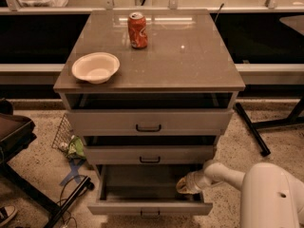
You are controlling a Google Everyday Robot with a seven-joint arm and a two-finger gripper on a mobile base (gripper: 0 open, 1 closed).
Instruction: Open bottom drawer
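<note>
The bottom drawer [149, 207] is the lowest of three grey drawers in the cabinet. It stands pulled well out, its plain grey tray [142, 184] showing, and its small black handle [150, 213] sits at the frame's lower edge. My gripper [186, 185] comes in from the lower right on a white arm [228, 175]. It sits at the right side of the open drawer, over the tray's right edge. The middle drawer [150, 154] and top drawer [148, 121] are each slightly out.
A white bowl [96, 67] and an orange can [137, 30] stand on the cabinet top [190, 56]. A wire basket with green items [69, 141] lies on the floor at left. Dark chair legs [33, 194] stand left, and a black table leg [251, 129] stands right.
</note>
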